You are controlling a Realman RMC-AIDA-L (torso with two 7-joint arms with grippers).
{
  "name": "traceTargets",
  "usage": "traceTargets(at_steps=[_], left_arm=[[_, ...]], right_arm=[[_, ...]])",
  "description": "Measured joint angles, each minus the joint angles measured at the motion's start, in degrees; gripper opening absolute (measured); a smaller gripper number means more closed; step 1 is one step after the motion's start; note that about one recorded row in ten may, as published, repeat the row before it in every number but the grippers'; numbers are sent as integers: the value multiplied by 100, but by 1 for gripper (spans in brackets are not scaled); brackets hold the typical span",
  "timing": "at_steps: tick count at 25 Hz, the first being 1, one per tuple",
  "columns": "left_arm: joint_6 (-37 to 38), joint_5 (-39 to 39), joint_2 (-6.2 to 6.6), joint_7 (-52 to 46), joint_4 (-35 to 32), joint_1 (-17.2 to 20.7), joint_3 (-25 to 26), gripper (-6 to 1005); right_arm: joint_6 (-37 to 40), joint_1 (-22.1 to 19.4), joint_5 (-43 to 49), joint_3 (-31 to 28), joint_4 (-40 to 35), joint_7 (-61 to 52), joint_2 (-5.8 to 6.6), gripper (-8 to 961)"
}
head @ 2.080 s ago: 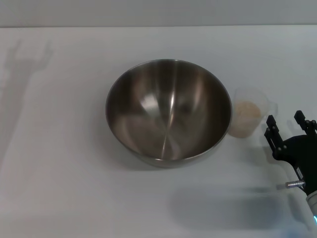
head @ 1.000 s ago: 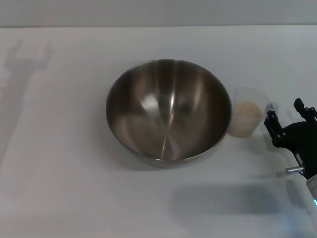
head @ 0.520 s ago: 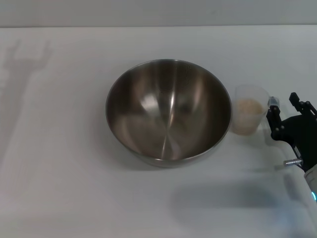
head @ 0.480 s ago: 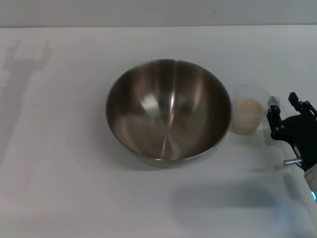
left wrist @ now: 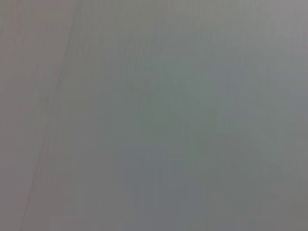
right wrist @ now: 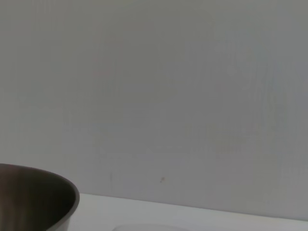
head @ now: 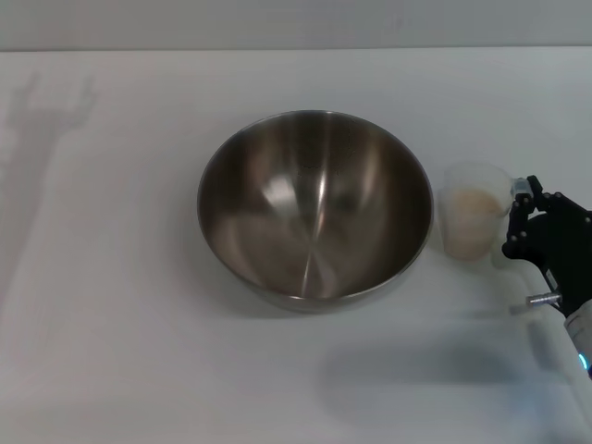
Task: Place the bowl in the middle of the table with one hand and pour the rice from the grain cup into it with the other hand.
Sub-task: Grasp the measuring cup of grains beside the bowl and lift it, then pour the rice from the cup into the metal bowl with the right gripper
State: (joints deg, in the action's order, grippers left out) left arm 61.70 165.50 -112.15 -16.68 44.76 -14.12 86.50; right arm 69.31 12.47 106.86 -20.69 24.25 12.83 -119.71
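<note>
The steel bowl [head: 314, 208] stands empty in the middle of the white table [head: 120, 305]. Its rim also shows in the right wrist view [right wrist: 43, 199]. The clear grain cup [head: 474, 227] stands upright just right of the bowl, with pale rice [head: 474, 208] inside. My right gripper [head: 539, 194] is at the cup's right side, its black fingers [head: 520, 217] closed around the cup's side handle. My left gripper is out of view; the left wrist view shows only a blank grey surface.
A shadow of an arm and gripper [head: 42, 120] lies on the table at the far left. The table's far edge meets a grey wall [head: 296, 23] at the back. My right arm's shadow [head: 425, 375] lies on the front right.
My right gripper has moved forward to the cup's handle and closed its fingers on it. The cup has shifted slightly to the right. The bowl has not moved.
</note>
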Motion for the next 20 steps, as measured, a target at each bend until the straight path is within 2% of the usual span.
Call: traceTargets(at_steps=[5, 8, 12, 16, 20], left_arm=[[-1, 0, -6, 2, -1, 9, -9, 810], [-1, 0, -10, 4, 10, 14, -28, 810], [-1, 0, -23, 5, 40, 19, -46, 810], [-1, 0, -38, 2, 47, -6, -55, 810], [-1, 0, -52, -8, 57, -35, -61, 810]], right_arm=[[44, -27, -126, -38, -12, 0, 0, 54], [342, -25, -424, -41, -29, 0, 0, 45], [1147, 137, -521, -69, -202, 0, 22, 33], [1736, 597, -505, -106, -519, 34, 35, 29], [1959, 1130, -433, -59, -851, 173, 36, 27]])
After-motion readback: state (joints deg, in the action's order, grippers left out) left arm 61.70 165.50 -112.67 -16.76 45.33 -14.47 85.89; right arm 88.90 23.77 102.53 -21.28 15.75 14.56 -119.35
